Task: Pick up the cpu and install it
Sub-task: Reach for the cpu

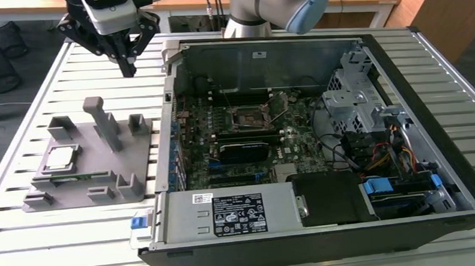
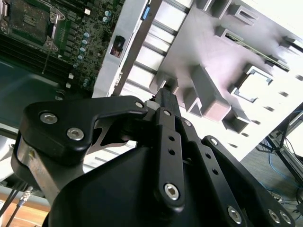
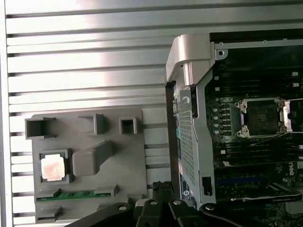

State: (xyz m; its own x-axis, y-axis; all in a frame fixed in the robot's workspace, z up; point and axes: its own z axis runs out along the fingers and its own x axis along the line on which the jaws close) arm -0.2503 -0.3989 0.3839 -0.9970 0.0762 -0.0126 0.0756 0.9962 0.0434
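The cpu [image 1: 61,159] is a small silvery square lying flat in a pocket of the grey holder [image 1: 103,172], on the slatted table at the exterior view's left. It also appears in the first wrist view, cpu [image 3: 52,167], in its pocket on the holder [image 3: 132,161]. My gripper [image 1: 128,68] hangs above the table beyond the holder, beside the computer case's corner, well clear of the cpu. Its black fingers [image 2: 165,97] are pressed together with nothing between them. The open motherboard socket [image 1: 253,116] sits inside the case, seen in both wrist views [image 3: 262,116] [image 2: 28,19].
A narrow green memory stick [image 3: 75,195] lies in a slot of the holder near the cpu. The open computer case [image 1: 171,148] stands right of the holder, its metal wall rising between them. Upright posts [image 1: 100,118] stick up from the holder. Cables and a drive cage [image 1: 356,104] fill the case's far side.
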